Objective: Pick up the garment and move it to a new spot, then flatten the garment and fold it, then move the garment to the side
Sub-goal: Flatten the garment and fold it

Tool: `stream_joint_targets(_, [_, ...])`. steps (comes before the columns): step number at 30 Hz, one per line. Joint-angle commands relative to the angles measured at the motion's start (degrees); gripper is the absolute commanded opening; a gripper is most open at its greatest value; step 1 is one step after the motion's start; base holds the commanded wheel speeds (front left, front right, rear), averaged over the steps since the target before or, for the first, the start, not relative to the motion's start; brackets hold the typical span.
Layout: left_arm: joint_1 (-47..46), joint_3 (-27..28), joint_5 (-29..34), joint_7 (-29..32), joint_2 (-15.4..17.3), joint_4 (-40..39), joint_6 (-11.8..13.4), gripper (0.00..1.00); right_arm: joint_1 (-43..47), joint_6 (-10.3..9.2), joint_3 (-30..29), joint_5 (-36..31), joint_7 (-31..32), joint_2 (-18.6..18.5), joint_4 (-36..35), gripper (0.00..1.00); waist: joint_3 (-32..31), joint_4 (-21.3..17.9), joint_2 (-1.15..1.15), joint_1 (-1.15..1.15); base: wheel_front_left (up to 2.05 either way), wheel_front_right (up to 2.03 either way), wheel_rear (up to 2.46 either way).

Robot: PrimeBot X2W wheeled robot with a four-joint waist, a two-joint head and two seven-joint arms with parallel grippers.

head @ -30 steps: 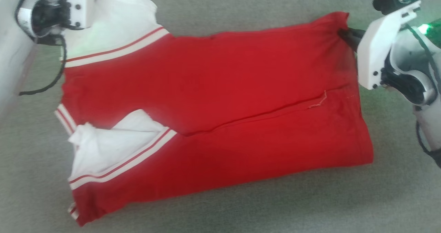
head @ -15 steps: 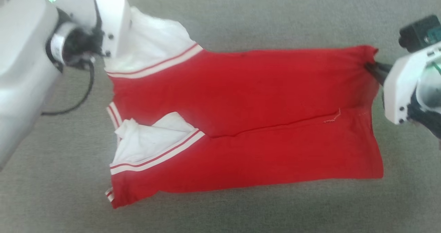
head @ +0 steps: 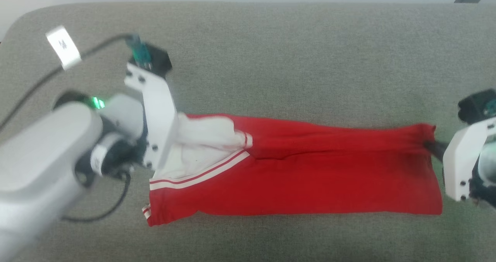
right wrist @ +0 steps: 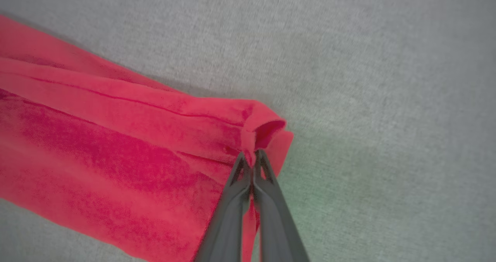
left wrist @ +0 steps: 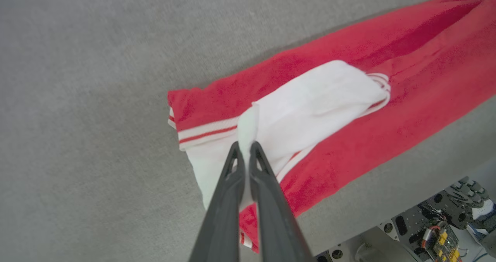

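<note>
Red garment lies as a long band across the grey table, running from nine to three o'clock. The left gripper is pinched tight on the white sleeve at nine, and the right gripper is clamped on the hem corner at three. This looks like the folding step. The next move calls for laying the held edge evenly over the near one.

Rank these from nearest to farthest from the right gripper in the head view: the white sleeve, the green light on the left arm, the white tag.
From the right gripper, shut on the garment at its red corner:
1. white sleeve, at the garment's left end.
2. green light, farther left.
3. white tag, upper left.
</note>
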Motion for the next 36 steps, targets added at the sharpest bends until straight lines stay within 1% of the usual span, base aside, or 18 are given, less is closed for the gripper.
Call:
stream_joint_targets(1, [2.62, -0.42, -0.72, -0.13, 0.68, -1.67, 1.05, 0.0, 1.86, -0.09, -0.88, -0.68, 1.03, 0.89, -0.16, 0.0, -0.18, 0.17, 0.0, 0.0, 0.0, 0.0, 0.0])
stream_joint_targets(6, [7.51, -1.14, -2.47, -1.84, 0.44, -1.08, 1.91, 0.0, 3.4, -0.09, -1.13, -1.8, 2.57, 2.96, 1.55, 0.0, -0.44, -0.02, 0.0, 0.0, 0.0, 0.0, 0.0])
stream_joint_targets(10, [9.71, -1.53, -3.82, -2.69, -0.76, 2.62, 0.89, 0.0, 2.1, -0.09, 0.08, -2.31, 3.37, 4.59, 3.76, 0.0, -0.86, -0.55, 0.0, 0.0, 0.0, 0.0, 0.0])
stream_joint_targets(11, [10.15, -1.43, -4.26, -2.89, -1.31, 3.76, 0.6, 0.0, 1.81, -0.09, 0.67, -2.52, 3.69, 4.62, 4.28, 0.06, -1.02, -0.64, 0.0, 0.0, 0.0, 0.0, 0.0])
stream_joint_targets(12, [10.44, -1.44, -4.46, -3.39, -1.69, 4.65, 0.1, 0.0, 1.46, -0.09, 1.21, -2.56, 3.74, 4.73, 4.75, 0.31, -1.19, -0.74, 0.0, 0.0, 0.0, 0.0, 0.0])
stream_joint_targets(13, [10.6, -1.28, -4.53, -3.98, -2.01, 5.55, -0.21, 0.0, 1.05, -0.09, 1.6, -2.62, 3.74, 4.85, 5.02, 0.46, -1.4, -0.83, 0.0, 0.0, 0.0, 0.0, 0.0])
stream_joint_targets(14, [10.76, -1.16, -4.64, -4.46, -2.26, 6.37, -0.5, 0.0, 0.76, -0.09, 1.97, -2.59, 3.82, 4.88, 5.11, 0.78, -1.67, -0.91, 0.0, 0.0, 0.0, 0.0, 0.0])
stream_joint_targets(15, [10.71, -1.17, -4.42, -5.05, -2.57, 7.02, -0.94, 0.0, 0.58, -0.09, 2.32, -2.36, 4.05, 4.88, 5.31, 1.0, -2.0, -0.92, 0.0, 0.0, 0.0, 0.0, 0.0])
stream_joint_targets(16, [10.47, -1.21, -3.84, -5.75, -2.74, 7.43, -1.38, 0.34, 0.39, -0.09, 2.71, -2.03, 4.23, 4.76, 5.29, 1.0, -2.38, -0.88, 0.0, 0.0, 0.0, 0.0, 0.0])
stream_joint_targets(17, [10.37, -1.09, -3.61, -6.34, -2.9, 7.77, -1.59, 0.6, 0.14, -0.09, 2.85, -1.82, 4.29, 4.51, 5.07, 1.0, -2.74, -0.8, 0.0, 0.0, 0.0, 0.0, 0.0])
stream_joint_targets(18, [10.47, -1.05, -3.43, -6.85, -3.02, 8.07, -1.93, 0.8, 0.01, -0.09, 2.76, -1.5, 4.44, 4.23, 5.0, 1.0, -3.16, -0.72, 0.0, 0.0, 0.0, 0.0, 0.0])
stream_joint_targets(19, [10.59, -1.15, -3.14, -7.42, -3.01, 8.13, -2.28, 0.93, 0.11, -0.09, 2.67, -1.13, 4.51, 4.09, 4.89, 1.0, -3.61, -0.63, 0.0, 0.0, 0.0, 0.0, 0.0])
stream_joint_targets(20, [10.78, -1.15, -2.91, -7.95, -2.92, 8.18, -2.51, 1.0, 0.28, -0.09, 2.55, -0.87, 4.72, 4.0, 4.64, 1.0, -4.05, -0.51, 0.0, 0.0, 0.0, 0.0, 0.0])
stream_joint_targets(25, [12.84, -0.69, -2.34, -11.07, -2.19, 6.89, -2.42, 1.0, 1.64, -0.09, 0.12, -0.08, 5.07, 3.45, 3.6, 1.0, -6.2, 0.17, 0.0, 0.0, 0.0, 0.0, 0.0])
stream_joint_targets(28, [14.52, -0.06, -1.08, -14.79, -1.1, 5.4, -2.13, 1.0, 2.61, -0.09, -2.07, -0.49, 5.58, 3.67, 3.95, 1.0, -7.25, 0.7, 0.0, 0.0, 0.0, 0.0, 0.0])
stream_joint_targets(33, [18.02, 1.65, 2.71, -25.59, 0.91, 3.5, -1.73, 1.0, 3.76, -0.09, -4.71, -1.13, 7.41, 4.54, 6.19, 1.0, -8.54, 1.55, 0.0, 0.0, 0.0, 0.0, 0.0])
stream_joint_targets(34, [19.26, 2.34, 2.31, -27.87, 0.91, 3.61, -1.06, 1.0, 3.79, -0.09, -5.12, -1.14, 7.79, 4.63, 6.93, 1.0, -8.74, 1.81, 0.0, 0.0, 0.0, 0.0, 0.0])
stream_joint_targets(36, [20.76, 3.38, 3.84, -32.62, 1.5, 3.42, -0.13, 1.0, 4.0, -0.09, -6.01, -1.31, 8.39, 4.93, 8.23, 1.0, -9.1, 2.32, 0.0, 0.0, 0.0, 0.0, 0.0])
